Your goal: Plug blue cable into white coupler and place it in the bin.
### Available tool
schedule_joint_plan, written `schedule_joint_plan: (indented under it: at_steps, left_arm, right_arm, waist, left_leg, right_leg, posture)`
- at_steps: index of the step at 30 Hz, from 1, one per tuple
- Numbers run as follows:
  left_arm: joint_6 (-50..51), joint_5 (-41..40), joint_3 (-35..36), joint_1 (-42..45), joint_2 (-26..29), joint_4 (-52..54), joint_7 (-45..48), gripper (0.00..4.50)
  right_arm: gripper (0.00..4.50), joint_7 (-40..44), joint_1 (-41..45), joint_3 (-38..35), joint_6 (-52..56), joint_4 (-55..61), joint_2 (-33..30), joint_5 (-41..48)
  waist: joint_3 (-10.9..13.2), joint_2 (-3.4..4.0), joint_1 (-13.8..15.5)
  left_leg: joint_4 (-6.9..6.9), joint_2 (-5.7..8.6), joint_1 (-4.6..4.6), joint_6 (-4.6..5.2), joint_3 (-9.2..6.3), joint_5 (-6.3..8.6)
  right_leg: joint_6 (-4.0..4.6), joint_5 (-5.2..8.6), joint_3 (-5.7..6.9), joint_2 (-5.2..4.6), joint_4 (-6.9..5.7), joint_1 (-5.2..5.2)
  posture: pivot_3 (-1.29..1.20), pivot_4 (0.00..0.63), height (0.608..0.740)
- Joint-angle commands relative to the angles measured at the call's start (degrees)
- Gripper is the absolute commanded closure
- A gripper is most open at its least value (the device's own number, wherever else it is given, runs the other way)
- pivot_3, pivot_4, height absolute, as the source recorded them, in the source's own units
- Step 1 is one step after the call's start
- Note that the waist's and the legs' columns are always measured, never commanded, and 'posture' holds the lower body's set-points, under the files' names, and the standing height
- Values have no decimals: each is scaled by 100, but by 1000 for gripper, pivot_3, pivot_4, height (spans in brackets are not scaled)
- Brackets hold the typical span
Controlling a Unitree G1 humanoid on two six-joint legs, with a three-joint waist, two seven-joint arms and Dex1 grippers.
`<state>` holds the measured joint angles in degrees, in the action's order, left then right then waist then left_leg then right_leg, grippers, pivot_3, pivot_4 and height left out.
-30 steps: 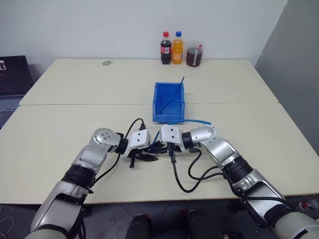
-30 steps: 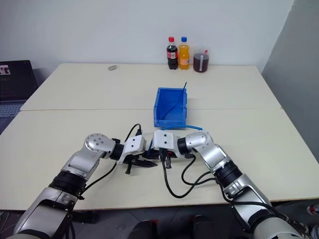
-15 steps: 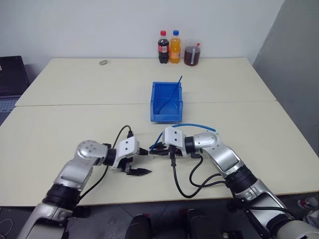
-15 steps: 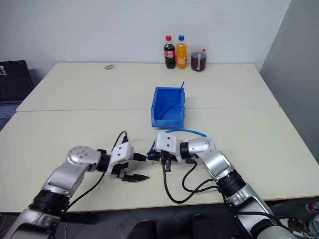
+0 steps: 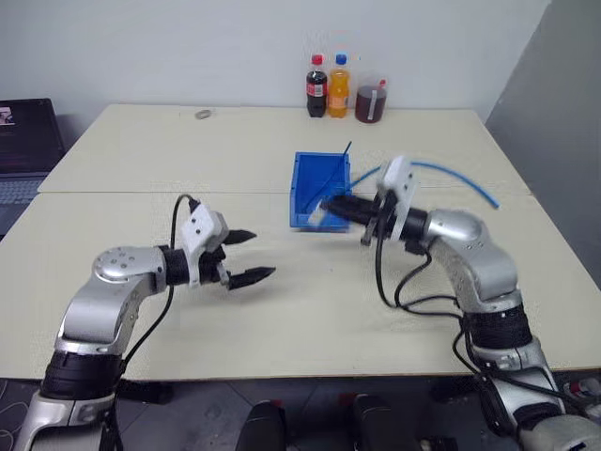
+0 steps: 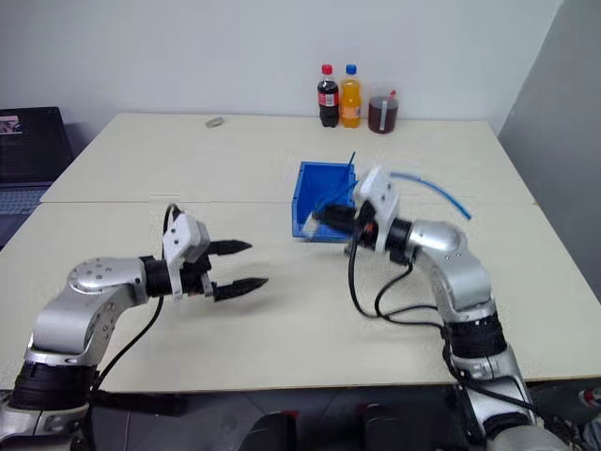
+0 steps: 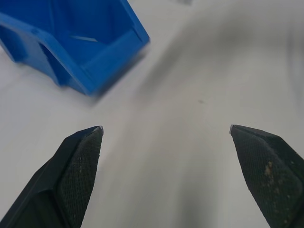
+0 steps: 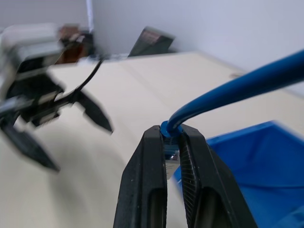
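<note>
light-blue cable [image 8: 247, 83] arcing, plug end pinched in right claw [image 8: 172, 137]

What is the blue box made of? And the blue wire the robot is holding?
The bin looks like hard plastic: smooth, slightly shiny, thin moulded walls. The blue cable seems rubbery plastic: smooth skin, bending in a curve from the right gripper.

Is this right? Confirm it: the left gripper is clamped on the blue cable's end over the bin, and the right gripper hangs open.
Sides are swapped. The right gripper is clamped on the blue cable over the bin; the left gripper hangs open. Both wrist views show it.
</note>
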<state>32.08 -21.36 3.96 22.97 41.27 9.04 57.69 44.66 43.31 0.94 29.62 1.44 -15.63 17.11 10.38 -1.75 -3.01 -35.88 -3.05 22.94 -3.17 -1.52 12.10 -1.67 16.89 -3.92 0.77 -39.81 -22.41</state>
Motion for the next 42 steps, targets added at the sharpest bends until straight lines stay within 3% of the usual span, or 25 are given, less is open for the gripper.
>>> schedule_joint_plan:
  at_steps: [1,4,10,21,26,34,42]
  left_arm:
    - [201,-72,-8,351,-40,102,-265,0]
    - [208,15,-141,588,-88,-44,-364,0]
    - [137,138,-349,708,-82,-152,-394,0]
    - [24,374,-277,652,57,-310,-548,0]
    - [-301,639,-231,600,139,-602,-722,0]
    - [-679,913,384,135,103,-776,-1629,0]
    - [-537,400,667,27,41,-839,-1376,0]
  right_arm:
    - [4390,-403,820,-194,-212,-1156,149,-49]
    - [4390,-665,1622,-135,-371,-2484,316,-288]
    - [2663,-267,2635,297,-944,-4431,213,-858]
    - [38,2441,2454,1537,-1175,-3898,-1423,-1659]
    - [38,2788,2166,1401,-1013,-3321,-1806,-1514]
    - [38,1641,-32,-148,433,-443,-1868,-367]
    - [38,746,-1178,-638,1210,972,-1819,111]
  waist:
    - [0,0,-43]
    - [1,0,-74]
    - [0,0,-56]
    - [5,7,28]
    - [5,7,16]
    - [5,8,35]
    - [5,7,59]
  left_leg:
    - [1,-1,-2,0,2,0]
    - [13,-1,2,0,8,0]
    - [7,-1,92,-1,10,-1]
    - [-2,28,144,-5,8,2]
    - [-6,27,142,-5,1,1]
    - [-14,26,143,-5,-9,1]
    - [-20,31,129,-5,-8,1]
  right_leg:
    - [1,0,-2,1,0,0]
    - [4,1,-9,4,5,-11]
    - [34,-17,-8,3,-9,-102]
    - [33,-18,-6,-26,18,-120]
    - [33,-17,1,-23,12,-118]
    - [33,-17,4,-28,-6,-115]
    - [20,-20,4,-29,-11,-102]
  posture:
    - [0,150,740]
    - [0,150,740]
    - [0,150,740]
    - [0,150,740]
    - [0,150,740]
    - [0,150,740]
    - [0,150,740]
